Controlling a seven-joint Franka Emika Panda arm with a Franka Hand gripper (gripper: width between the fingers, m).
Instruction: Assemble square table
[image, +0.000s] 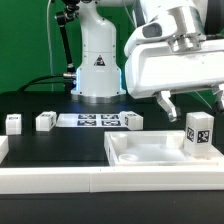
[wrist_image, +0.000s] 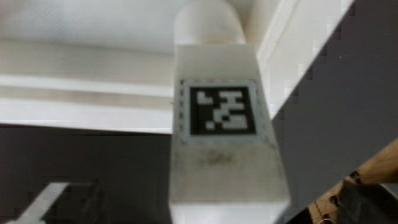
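Leg (image: 198, 133) upright on tabletop (image: 150, 155), just below claw (image: 195, 102), claw wide apart, gripping nothing.

a glossy white arm (image: 95, 40) is marked with a black warning triangle (image: 100, 62) above a blue-lit ring (image: 97, 92); the boxy white gripper (image: 195, 100) is tipped with pale fingers (image: 167, 103).

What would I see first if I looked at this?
The big white robot gripper hangs open at the exterior view's right, above a small white block leg with a black-and-white tag, standing upright in a corner of the large white square tray-like table top. Three more such legs lie on the black table behind.
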